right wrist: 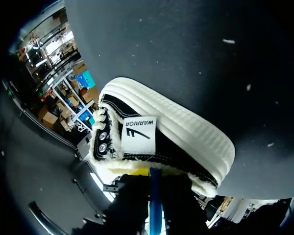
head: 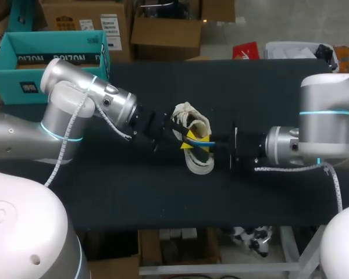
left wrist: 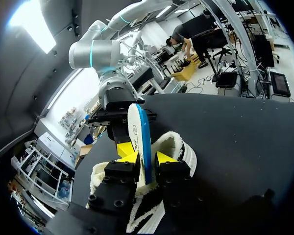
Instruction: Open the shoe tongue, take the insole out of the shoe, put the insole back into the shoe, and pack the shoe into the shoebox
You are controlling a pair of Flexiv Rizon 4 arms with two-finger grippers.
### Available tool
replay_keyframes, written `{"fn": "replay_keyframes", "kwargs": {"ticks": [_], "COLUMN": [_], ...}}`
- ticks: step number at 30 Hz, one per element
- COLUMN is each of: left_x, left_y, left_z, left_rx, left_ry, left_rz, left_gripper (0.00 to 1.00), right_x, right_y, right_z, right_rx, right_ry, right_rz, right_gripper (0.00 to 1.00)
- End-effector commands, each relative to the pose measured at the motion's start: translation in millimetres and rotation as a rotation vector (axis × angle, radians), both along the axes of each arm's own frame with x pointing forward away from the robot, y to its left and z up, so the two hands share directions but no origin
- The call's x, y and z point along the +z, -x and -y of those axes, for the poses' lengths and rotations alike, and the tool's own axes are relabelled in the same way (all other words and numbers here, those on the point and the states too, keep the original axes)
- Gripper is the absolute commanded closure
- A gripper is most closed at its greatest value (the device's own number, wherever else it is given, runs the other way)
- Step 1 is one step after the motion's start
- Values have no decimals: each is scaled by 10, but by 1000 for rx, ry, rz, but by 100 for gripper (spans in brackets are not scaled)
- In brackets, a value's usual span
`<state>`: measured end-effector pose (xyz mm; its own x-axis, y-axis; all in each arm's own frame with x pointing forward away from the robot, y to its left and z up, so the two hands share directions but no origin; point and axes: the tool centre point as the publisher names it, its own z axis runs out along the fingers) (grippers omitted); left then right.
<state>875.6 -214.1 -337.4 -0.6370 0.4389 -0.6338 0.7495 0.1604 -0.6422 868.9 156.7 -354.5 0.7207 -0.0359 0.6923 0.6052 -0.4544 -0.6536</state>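
At the left gripper (left wrist: 147, 157): still closing around the insole (left wrist: 140, 129), with one yellow tip near each flat side. Does not yet hold that white insole, blue along its edge, standing up on its side right over the fluffy mouth of the shoe (left wrist: 179, 147). Cannot tell if the low end of the insole sits inside the shoe or just above it, hidden as it is behind the gripper itself. Just past it, at the other end of the same insole, the right gripper (right wrist: 154, 198), coming in from the right side of the table (head: 134, 192). Gripping the insole. Under both, in the middle of the table, the shoe, black with a thick white sole and woolly lining. Off at the far left corner, well apart from the shoe, the teal shoebox (head: 11, 81), open on top, with no shoe seen inside. So, as a guess: the opening step likely done, going by the insole up outside the shoe. Maybe the taking-out step, maybe the putting-back step, hard to say which. Left to do for sure: getting the insole flat inside the shoe again, then packing the shoe into the shoebox.
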Motion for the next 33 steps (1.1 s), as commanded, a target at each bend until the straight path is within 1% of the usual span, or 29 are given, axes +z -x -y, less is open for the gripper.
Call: {"fn": "replay_keyframes", "kwargs": {"ticks": [1, 3, 4, 5, 6, 7, 8, 9, 10, 12, 15, 17, 18, 21, 24, 31, 33], "left_x": [-16, -21, -23, -25, -25, -23, -22, -22, -24, -31, -44, -48, -50, -58, -79, -177, -194], "left_y": [17, 12, 8, 6, 6, 8, 10, 11, 10, 9, 7, 5, 3, -10, -45, -240, -270], "left_z": [63, 69, 67, 63, 54, 45, 36, 27, 18, 6, -3, -4, -5, -4, 9, -8, -27], "left_rx": [6, 7, 8, 9, 10, 10, 11, 12, 13, 16, 17, 17, 17, 17, 18, 56, 63], "left_ry": [-5, -6, -7, -8, -8, -9, -8, -8, -7, -6, -5, -4, -2, 0, -2, -16, -16], "left_rz": [7, 8, 8, 8, 8, 8, 9, 9, 8, 7, 3, 0, -1, -4, -8, -44, -53], "left_gripper": [100, 100, 100, 100, 100, 100, 100, 100, 100, 100, 100, 100, 100, 100, 100, 100, 100], "right_x": [-6, 12, 28, 49, 73, 97, 120, 138, 155, 179, 194, 194, 194, 180, 145, 37, -1], "right_y": [14, 48, 74, 107, 141, 176, 210, 239, 263, 304, 335, 339, 340, 321, 257, 39, -4], "right_z": [-4, -5, -3, -4, -4, -7, -6, -2, 4, 12, 20, 20, 23, 28, 21, -46, -75], "right_rx": [-1, -4, -8, -12, -18, -22, -28, -32, -34, -41, -49, -55, -57, -60, -60, -48, -44], "right_ry": [2, 4, 7, 11, 18, 23, 31, 34, 34, 41, 46, 50, 50, 52, 53, 74, 75], "right_rz": [0, 1, 3, 10, 17, 24, 29, 31, 33, 39, 44, 46, 46, 45, 42, 19, 12], "right_gripper": [100, 100, 89, 66, 51, 20, 18, 20, 27, 55, 78, 96, 100, 100, 100, 100, 100]}}
